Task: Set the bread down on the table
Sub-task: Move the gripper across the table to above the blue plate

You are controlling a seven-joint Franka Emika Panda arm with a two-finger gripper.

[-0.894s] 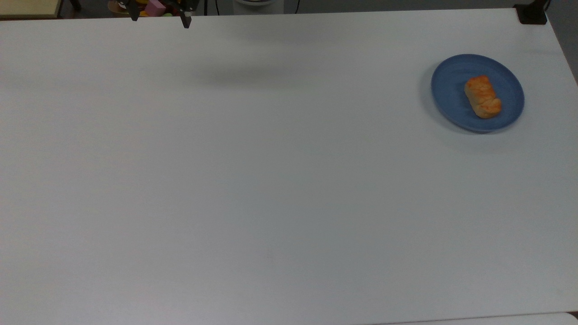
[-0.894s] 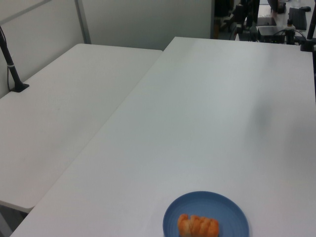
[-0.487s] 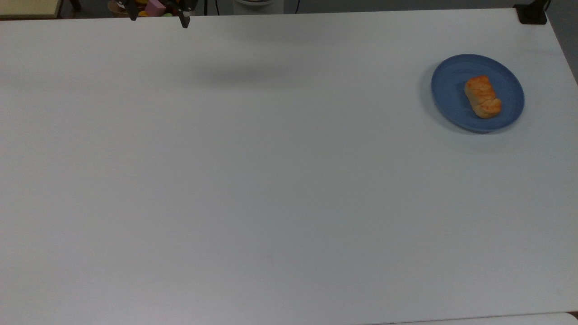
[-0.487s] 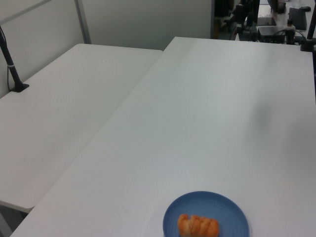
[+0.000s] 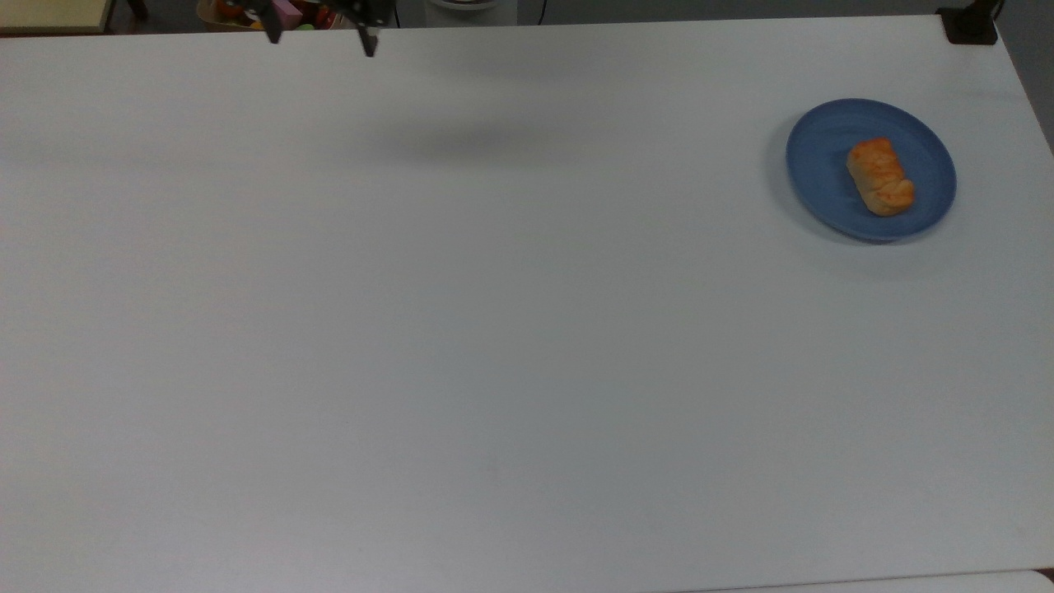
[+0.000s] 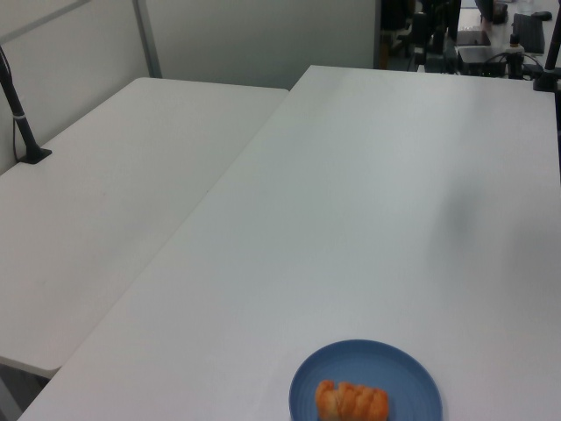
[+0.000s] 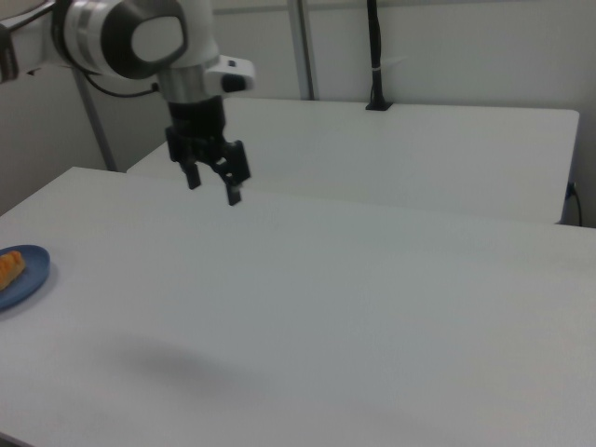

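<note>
The bread (image 5: 881,176), a small golden-orange twisted roll, lies on the round blue plate (image 5: 823,156) near the top view's right edge of the white table (image 5: 494,329). The left view has the bread (image 6: 351,403) on the plate (image 6: 412,377) at its bottom edge, and the right view shows the bread (image 7: 9,268) at its far left. My gripper (image 5: 321,39) hangs open high above the table at the top view's upper left, far from the bread. In the right view the gripper (image 7: 213,185) points down with its fingers apart and nothing between them.
A second white table (image 6: 114,193) adjoins on the left view's left. A black post base (image 5: 970,25) sits at the top view's upper right corner. Coloured objects (image 5: 288,10) lie beyond the far edge behind the gripper.
My gripper has shifted a little toward the top view's right along the far edge. The bread and plate have stayed put.
</note>
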